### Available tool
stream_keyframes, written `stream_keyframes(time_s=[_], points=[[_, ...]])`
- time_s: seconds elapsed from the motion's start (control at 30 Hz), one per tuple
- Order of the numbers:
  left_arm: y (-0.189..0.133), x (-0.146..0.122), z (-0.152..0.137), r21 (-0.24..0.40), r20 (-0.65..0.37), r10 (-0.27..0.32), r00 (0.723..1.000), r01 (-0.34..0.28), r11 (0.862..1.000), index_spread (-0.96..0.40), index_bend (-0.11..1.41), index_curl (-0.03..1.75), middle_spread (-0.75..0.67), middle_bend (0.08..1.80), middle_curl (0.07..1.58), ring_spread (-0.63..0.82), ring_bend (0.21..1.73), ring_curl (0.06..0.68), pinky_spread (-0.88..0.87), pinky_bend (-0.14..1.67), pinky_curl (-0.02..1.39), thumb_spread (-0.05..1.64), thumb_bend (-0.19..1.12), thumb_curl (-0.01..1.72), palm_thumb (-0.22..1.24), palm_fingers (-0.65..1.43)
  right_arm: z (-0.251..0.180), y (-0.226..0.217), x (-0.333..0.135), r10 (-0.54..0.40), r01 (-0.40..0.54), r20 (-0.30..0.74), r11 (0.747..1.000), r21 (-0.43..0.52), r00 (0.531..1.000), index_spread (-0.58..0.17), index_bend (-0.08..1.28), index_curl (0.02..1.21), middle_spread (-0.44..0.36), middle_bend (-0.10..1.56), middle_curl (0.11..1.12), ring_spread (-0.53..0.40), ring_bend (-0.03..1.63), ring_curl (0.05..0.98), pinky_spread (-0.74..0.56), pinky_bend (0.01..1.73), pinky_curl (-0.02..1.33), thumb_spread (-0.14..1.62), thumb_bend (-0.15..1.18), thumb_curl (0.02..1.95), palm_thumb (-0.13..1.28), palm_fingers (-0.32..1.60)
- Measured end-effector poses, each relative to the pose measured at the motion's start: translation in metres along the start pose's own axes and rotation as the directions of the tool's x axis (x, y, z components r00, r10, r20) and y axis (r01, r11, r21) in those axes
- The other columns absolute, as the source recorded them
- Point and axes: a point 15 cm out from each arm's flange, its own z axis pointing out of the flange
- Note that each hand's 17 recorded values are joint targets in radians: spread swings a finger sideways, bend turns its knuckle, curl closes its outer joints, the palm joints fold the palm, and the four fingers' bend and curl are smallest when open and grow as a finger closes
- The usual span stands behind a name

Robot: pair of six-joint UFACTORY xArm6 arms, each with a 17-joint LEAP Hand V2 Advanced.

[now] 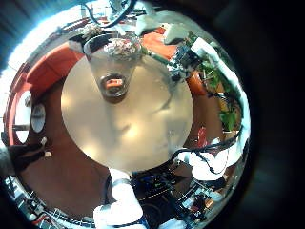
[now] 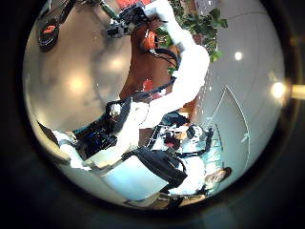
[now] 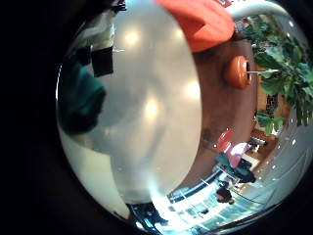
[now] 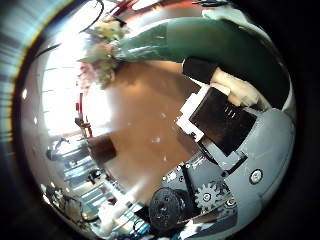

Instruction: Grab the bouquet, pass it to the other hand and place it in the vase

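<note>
Mostly just the round, glossy counter (image 3: 147,108) filling the frame, ceiling lights reflected in its top. Dark teal wrap (image 3: 80,103) bulging in at the left edge, black fingers (image 3: 102,54) above it at upper left. Orange seat (image 3: 201,20) along the top, leafy plants (image 3: 284,69) at far right.

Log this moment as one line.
bouquet: close against right hand palm | vase: upright on table | grasp: unclear
</note>
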Motion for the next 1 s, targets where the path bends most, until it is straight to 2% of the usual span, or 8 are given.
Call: stream_keyframes(time_s=[0.13,0.27,0.43,0.57,0.6,0.73,0.83,1.0], points=[[-0.003,0.000,-0.003,0.009,-0.001,-0.002,1.000,0.002,1.000,0.18,0.19,0.39,0.41,0.19,0.34,0.58,0.46,0.201,0.53,0.18,0.25,1.09,-0.02,0.33,0.41,0.14,-0.061,0.000,0.006,-0.011,0.009,0.014,0.992,0.124,1.000,-0.318,1.10,0.99,-0.185,1.31,0.90,-0.221,1.43,0.725,-0.20,1.35,0.80,0.87,0.10,0.86,1.18,1.08],[-0.003,0.003,-0.001,-0.001,-0.006,0.000,1.000,0.000,1.000,0.18,0.19,0.39,0.41,0.19,0.34,0.58,0.46,0.201,0.53,0.18,0.25,1.09,-0.02,0.33,0.41,0.14,-0.125,0.009,0.002,-0.040,0.020,0.080,0.970,0.240,0.996,-0.302,1.11,0.99,-0.177,1.32,0.91,-0.218,1.45,0.739,-0.19,1.34,0.83,0.87,0.10,0.92,1.18,1.08],[-0.005,0.003,-0.006,0.012,-0.009,-0.006,1.000,0.006,1.000,0.18,0.19,0.40,0.41,0.19,0.34,0.58,0.46,0.200,0.53,0.18,0.25,1.09,-0.02,0.33,0.41,0.14,-0.205,0.027,-0.003,-0.077,-0.023,0.246,0.925,0.380,0.966,-0.287,1.13,0.99,-0.169,1.32,0.91,-0.214,1.44,0.747,-0.18,1.32,0.86,0.86,0.10,0.98,1.17,1.09],[-0.004,0.012,-0.001,-0.005,-0.010,0.009,1.000,-0.009,1.000,0.18,0.19,0.40,0.41,0.19,0.34,0.58,0.46,0.200,0.53,0.18,0.25,1.09,-0.02,0.33,0.41,0.14,-0.260,0.047,0.007,-0.099,-0.096,0.382,0.883,0.459,0.919,-0.276,1.13,0.99,-0.164,1.32,0.91,-0.210,1.45,0.751,-0.18,1.30,0.88,0.85,0.09,1.03,1.16,1.10],[-0.004,0.012,-0.001,-0.005,-0.010,0.008,1.000,-0.008,1.000,0.18,0.19,0.40,0.41,0.19,0.34,0.58,0.46,0.200,0.53,0.18,0.25,1.09,-0.02,0.33,0.41,0.14,-0.268,0.057,0.009,-0.101,-0.103,0.405,0.885,0.454,0.909,-0.273,1.13,0.99,-0.163,1.32,0.91,-0.209,1.45,0.751,-0.17,1.29,0.88,0.85,0.09,1.04,1.15,1.10],[-0.005,0.017,0.000,-0.006,-0.011,0.016,1.000,-0.016,1.000,0.18,0.19,0.39,0.41,0.20,0.34,0.58,0.46,0.200,0.53,0.18,0.25,1.09,-0.02,0.33,0.41,0.14,-0.259,0.082,0.021,-0.070,-0.109,0.440,0.923,0.369,0.895,-0.265,1.15,0.98,-0.160,1.32,0.91,-0.208,1.45,0.754,-0.18,1.28,0.90,0.84,0.04,1.07,1.08,1.10],[-0.004,0.019,0.001,-0.009,-0.012,0.019,1.000,-0.019,1.000,0.18,0.19,0.39,0.41,0.20,0.34,0.58,0.46,0.200,0.53,0.18,0.25,1.09,-0.02,0.33,0.41,0.15,-0.240,0.077,0.032,-0.040,-0.116,0.427,0.935,0.335,0.903,-0.260,1.12,0.97,-0.161,1.28,0.89,-0.206,1.41,0.734,-0.20,1.25,0.89,0.86,-0.05,1.03,0.89,1.09],[-0.001,0.023,0.005,-0.017,-0.017,0.021,1.000,-0.021,1.000,0.18,0.19,0.39,0.41,0.19,0.34,0.58,0.46,0.200,0.53,0.18,0.25,1.09,-0.02,0.33,0.41,0.14,-0.154,0.077,0.046,0.031,-0.090,0.400,0.988,0.129,0.916,-0.287,0.87,0.88,-0.168,1.14,0.81,-0.211,1.29,0.658,-0.34,1.11,0.79,0.93,-0.05,0.91,0.77,0.92]])
